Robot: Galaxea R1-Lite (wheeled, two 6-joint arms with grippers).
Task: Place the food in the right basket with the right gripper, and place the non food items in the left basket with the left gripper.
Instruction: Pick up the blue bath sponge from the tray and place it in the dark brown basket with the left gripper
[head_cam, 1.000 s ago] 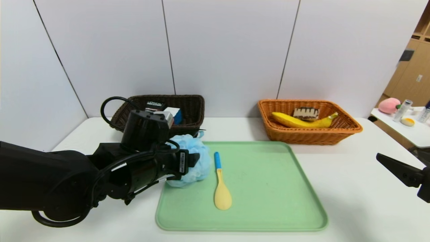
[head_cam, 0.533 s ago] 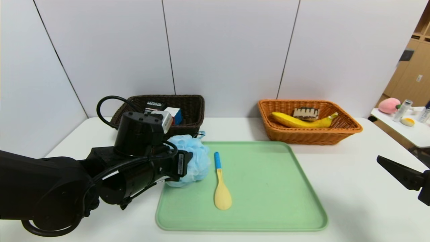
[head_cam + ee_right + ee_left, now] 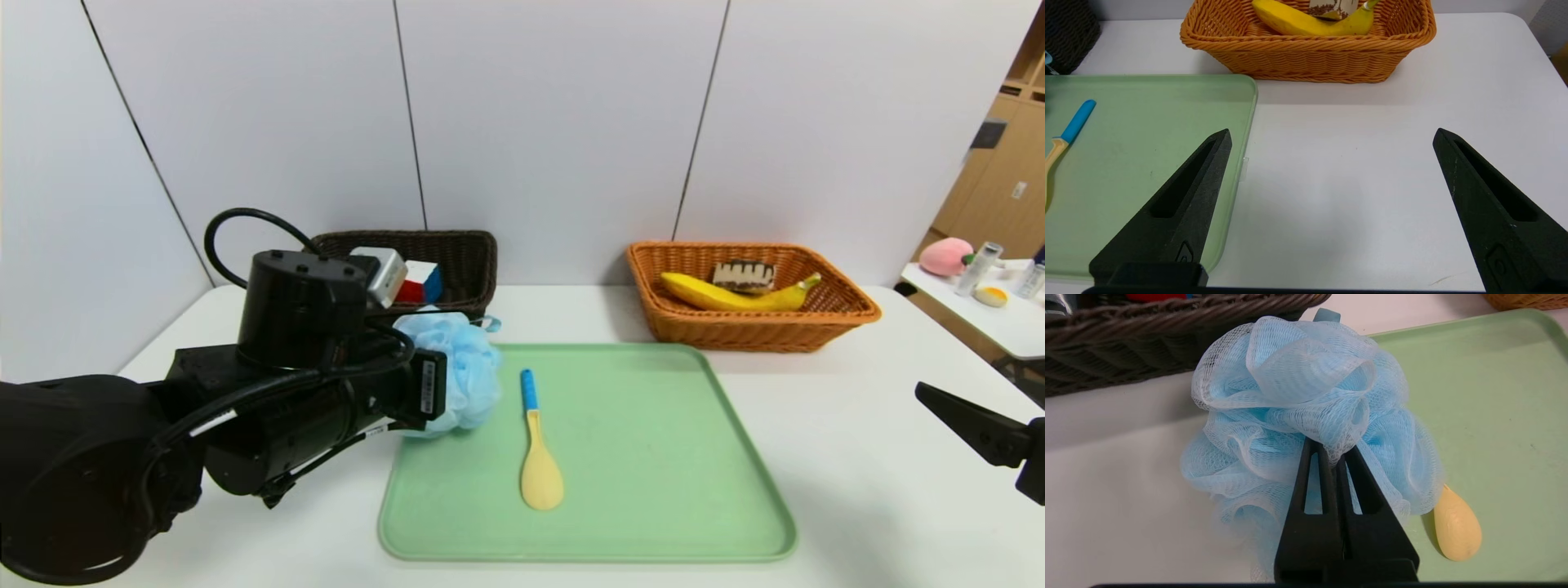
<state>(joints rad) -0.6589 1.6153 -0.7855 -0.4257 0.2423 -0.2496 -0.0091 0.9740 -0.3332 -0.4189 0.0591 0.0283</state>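
Note:
My left gripper (image 3: 1333,447) is shut on the light-blue bath pouf (image 3: 1298,396) and holds it above the tray's far left corner, in front of the dark brown left basket (image 3: 465,253). The pouf (image 3: 457,367) hides the fingertips in the head view. The puzzle cube (image 3: 420,282) lies in that basket. The black tube is hidden. The yellow spoon with blue handle (image 3: 539,457) lies on the green tray (image 3: 653,457). The banana (image 3: 727,296) and cake slice (image 3: 743,274) lie in the orange right basket (image 3: 751,327). My right gripper (image 3: 1331,136) is open and empty over the table at the right.
The left arm's bulky black body (image 3: 163,433) covers the table's left front. A side table (image 3: 988,310) with a pink toy and small bottles stands at the far right. White wall panels close the back.
My left gripper has closed on the pouf and lifted it a little. The right arm has not moved.

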